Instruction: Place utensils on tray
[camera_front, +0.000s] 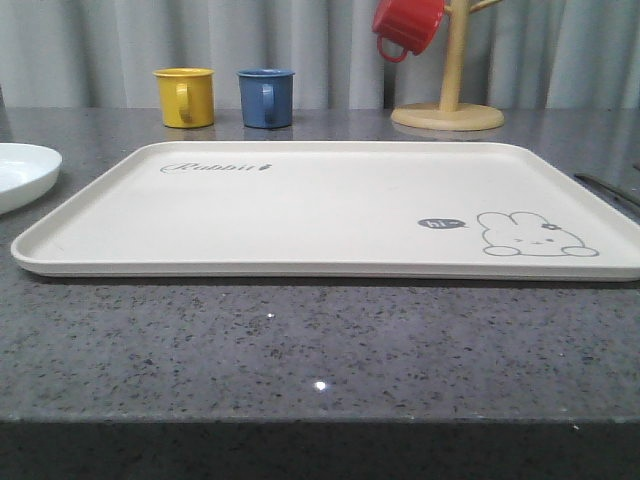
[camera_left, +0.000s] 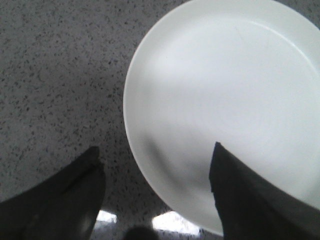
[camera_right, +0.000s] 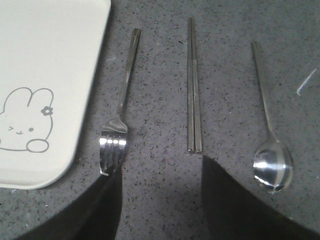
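The cream tray (camera_front: 300, 210) with a rabbit drawing lies bare in the middle of the counter. The white plate (camera_front: 20, 170) sits on the counter just left of it. My left gripper (camera_left: 156, 150) hangs open over the plate (camera_left: 225, 100), with the rim between the jaws: one finger over the dish, the other over the counter. Right of the tray corner (camera_right: 50, 50), the fork (camera_right: 122, 100), the chopsticks (camera_right: 193, 90) and the spoon (camera_right: 267, 125) lie side by side. My right gripper (camera_right: 160, 170) is open above bare counter, between the fork's tines and the chopsticks' ends.
A yellow mug (camera_front: 185, 97) and a blue mug (camera_front: 266, 97) stand behind the tray. A wooden mug tree (camera_front: 448, 110) at the back right holds a red mug (camera_front: 405, 25). A strip of grey speckled counter (camera_front: 320, 340) runs in front of the tray.
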